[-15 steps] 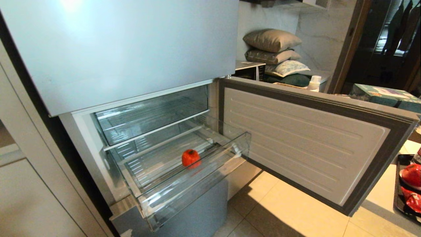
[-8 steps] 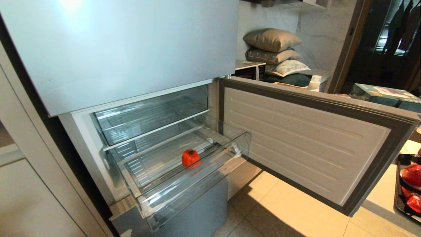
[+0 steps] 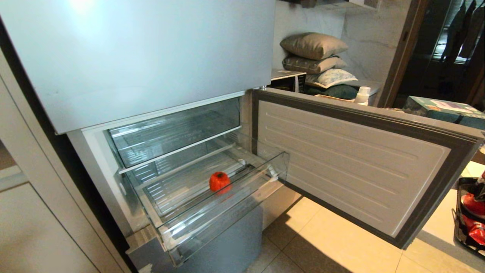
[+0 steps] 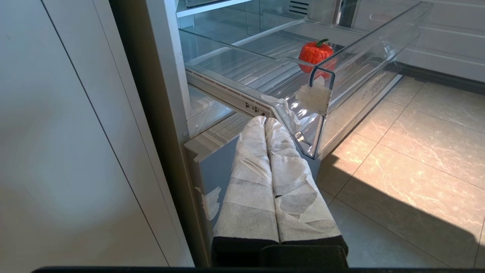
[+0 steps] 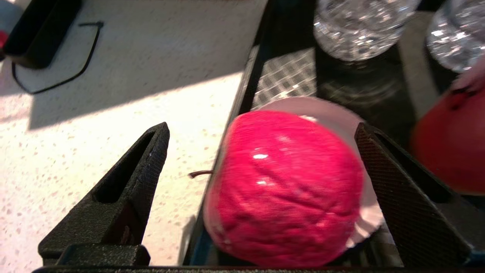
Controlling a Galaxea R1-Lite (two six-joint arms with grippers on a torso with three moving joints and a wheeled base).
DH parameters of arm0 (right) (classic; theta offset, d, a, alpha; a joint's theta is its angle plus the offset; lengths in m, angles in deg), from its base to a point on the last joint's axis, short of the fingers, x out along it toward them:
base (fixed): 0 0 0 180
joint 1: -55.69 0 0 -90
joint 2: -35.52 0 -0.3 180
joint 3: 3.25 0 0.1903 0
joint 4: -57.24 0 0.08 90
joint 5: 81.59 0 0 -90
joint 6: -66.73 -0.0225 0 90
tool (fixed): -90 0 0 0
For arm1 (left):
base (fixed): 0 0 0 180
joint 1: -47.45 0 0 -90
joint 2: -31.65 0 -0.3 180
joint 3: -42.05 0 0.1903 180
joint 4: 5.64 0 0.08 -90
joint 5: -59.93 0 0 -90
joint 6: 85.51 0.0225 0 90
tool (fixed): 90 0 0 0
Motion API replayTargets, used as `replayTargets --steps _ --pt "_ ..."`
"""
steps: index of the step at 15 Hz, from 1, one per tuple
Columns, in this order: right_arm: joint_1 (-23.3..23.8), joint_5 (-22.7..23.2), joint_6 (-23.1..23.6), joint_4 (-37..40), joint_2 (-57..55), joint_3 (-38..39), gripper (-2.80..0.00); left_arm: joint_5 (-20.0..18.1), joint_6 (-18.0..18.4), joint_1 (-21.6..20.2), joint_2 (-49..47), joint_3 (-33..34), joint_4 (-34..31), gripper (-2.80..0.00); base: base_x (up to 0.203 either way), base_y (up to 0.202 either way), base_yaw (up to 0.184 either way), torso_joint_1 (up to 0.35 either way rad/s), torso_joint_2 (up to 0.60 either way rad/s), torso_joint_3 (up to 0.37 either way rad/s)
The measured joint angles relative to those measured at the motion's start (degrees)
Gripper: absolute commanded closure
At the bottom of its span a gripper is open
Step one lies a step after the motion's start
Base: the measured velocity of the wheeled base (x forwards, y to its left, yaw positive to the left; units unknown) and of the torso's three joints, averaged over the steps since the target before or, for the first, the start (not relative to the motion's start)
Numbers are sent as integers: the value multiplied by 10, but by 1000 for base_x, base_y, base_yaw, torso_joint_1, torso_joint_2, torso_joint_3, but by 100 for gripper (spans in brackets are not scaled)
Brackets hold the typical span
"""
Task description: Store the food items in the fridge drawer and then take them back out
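Kitchen scene: pale floor tiles, fridge with its lower door swung wide to the right. Clear fridge drawer is pulled out, ribbed floor visible. One small orange-red fruit with a green stem sits alone in the drawer, near the front wall, right of centre.

Left gripper hangs low beside the fridge frame, just below the drawer's near corner; its tape-wrapped fingers are pressed together, holding nothing. It is not visible in the head view.

Right gripper is over the speckled white counter, at the edge of a black tray. Jaws spread wide, one black finger above the counter, the other on the far side of a glossy red ball. The ball lies between the fingers on a pale plate in the tray; no contact visible. A second red thing sits just beside it, partly cut off. Two clear glasses stand further along the tray.

Head view catches only the tray's edge at far right, with red items on it, well apart from the drawer.

Stacked cushions sit behind the door.
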Motion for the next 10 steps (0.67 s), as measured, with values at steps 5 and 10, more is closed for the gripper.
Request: replayTargets --steps 5,10 --pt "-4 8 -3 0 -4 3 -280 0 0 0 0 0 0 0 0 0 0 0 0 0" --pt "-3 9 -4 0 -7 10 -280 0 0 0 0 0 0 0 0 0 0 0 0 0"
